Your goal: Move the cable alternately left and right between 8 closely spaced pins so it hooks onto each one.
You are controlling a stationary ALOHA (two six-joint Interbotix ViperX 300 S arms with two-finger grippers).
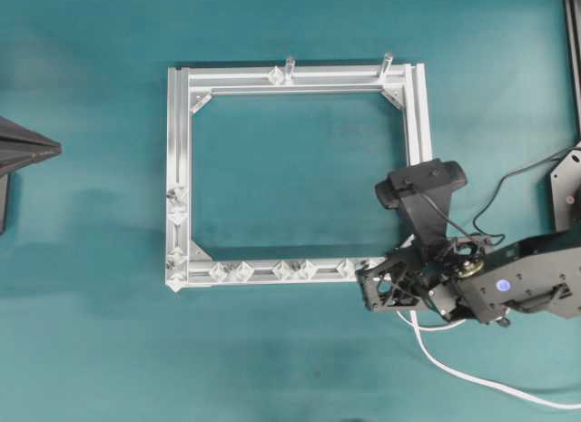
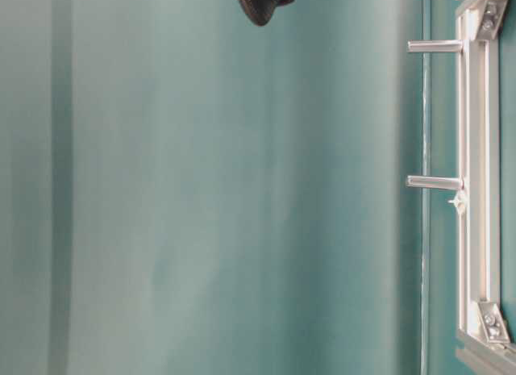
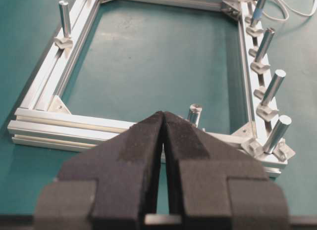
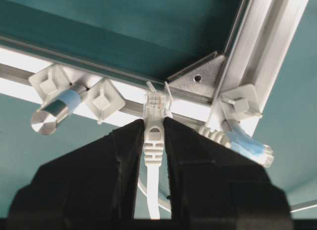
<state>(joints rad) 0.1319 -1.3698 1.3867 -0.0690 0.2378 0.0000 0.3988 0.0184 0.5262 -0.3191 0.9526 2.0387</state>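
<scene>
1. The step in hand appears to be the very start of the threading: the right hand [image 4: 154, 128] has brought the plug end of the cable [image 4: 153, 156] to the frame's corner nearest the tabletop's lower right, and no pin is hooked yet.
2. The right hand is nearly closed, its two dark pads pinching the cable's ribbed boot just behind the clear plug connector [image 4: 155, 104], which points at the rail beside the corner bracket [image 4: 198, 80].
3. Behind the right hand [image 1: 392, 286], the rest of the cable [image 1: 472, 375] trails loose across the tabletop toward its lower right edge.
4. The pins [image 1: 281, 270] stand in a row along the near rail of the aluminium frame [image 1: 182, 150], with a few more up the left rail; all look bare of cable.
5. The left hand [image 3: 163, 141] is fully closed on nothing and hangs outside the frame's left rail, well apart from the cable.
6. The next move likely calls for carrying the plug past the first pin beside the corner on one side, then swinging to the other side for the following pin, with enough slack drawn from the loose length.
7. The pins sit close together, so each swing probably needs to be tight and low.
</scene>
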